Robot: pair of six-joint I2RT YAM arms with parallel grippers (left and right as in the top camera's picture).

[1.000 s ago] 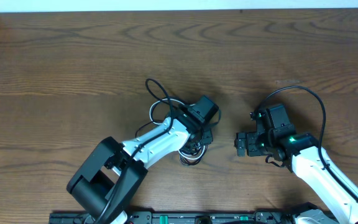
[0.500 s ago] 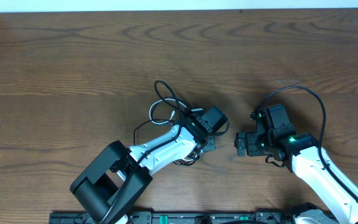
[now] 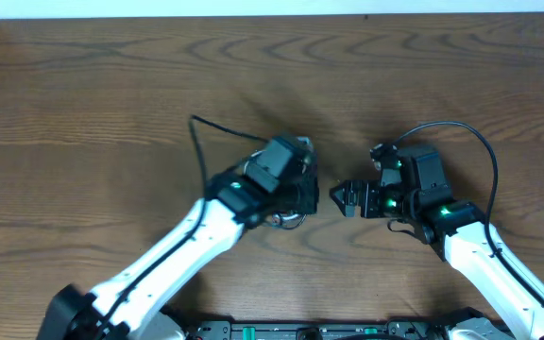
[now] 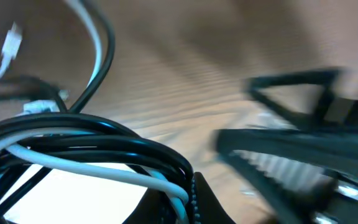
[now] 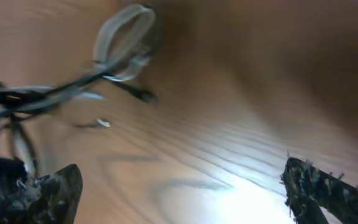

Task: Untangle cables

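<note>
Left wrist view, closest to the lens: the cables [image 4: 114,146], black and white, were in one bunch, not yet separated. Your left gripper [image 3: 300,198] was clenched on them near the middle of the table [image 3: 111,76]. Just beyond, your right gripper [image 3: 346,199] stood wide, holding nothing. I judge nearly all the untangling was left. You could read no writing anywhere.

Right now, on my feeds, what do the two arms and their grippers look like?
They match. The left arm and right arm have white tubular links, black joint housings and small green lights. The left gripper and right gripper are black and two-fingered. Close up, the right's fingers look dark and rough. A thick black cord loops off the right arm.
</note>
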